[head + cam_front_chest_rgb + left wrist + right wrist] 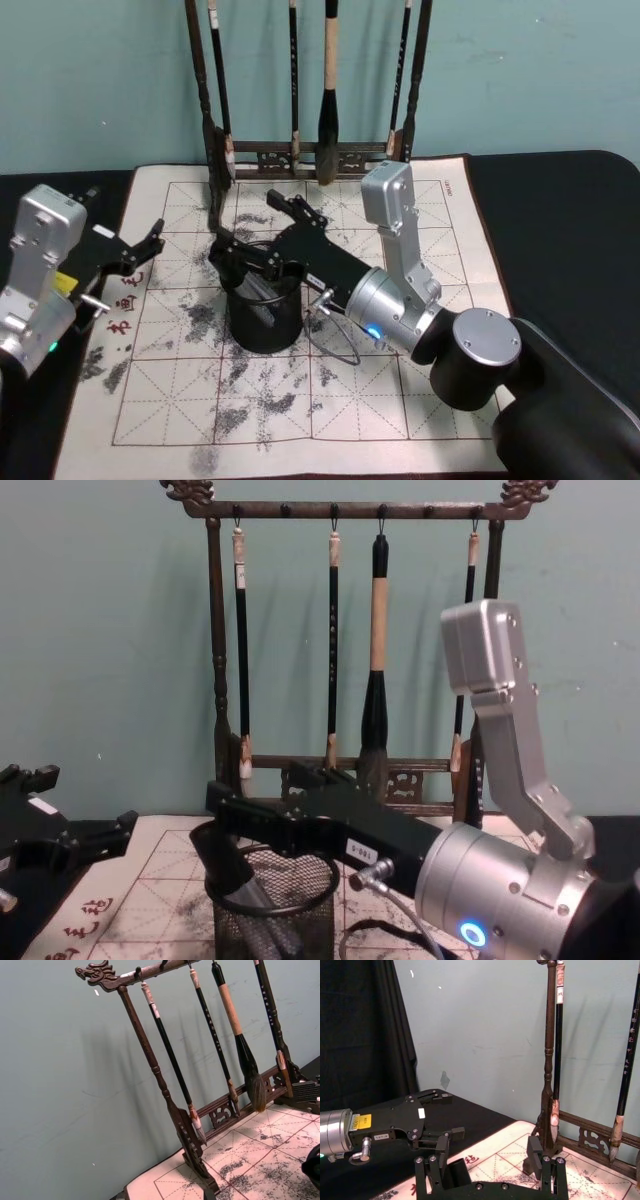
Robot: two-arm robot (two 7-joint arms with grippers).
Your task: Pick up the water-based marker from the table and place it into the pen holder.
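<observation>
The cream, ink-smudged mat on the table (pixel 420 400) lies beneath the right gripper (pixel 262 232), whose jaws stand apart over the pen holder (pixel 264 318); directly below them a grey shaft that looks like the water-based marker (pixel 240 895) leans inside the mesh. The left gripper (pixel 148 244) hovers, jaws spread and empty, well aside of the cup. If the right arm draws back low, a finger could catch the rim and tip the cup, spilling the marker.

My head camera looks down on the cream grid-lined cloth mat (pixel 400 400). My chest camera faces level and close. Both share the tall dark wooden brush rack (pixel 310 150) (pixel 350 770).
</observation>
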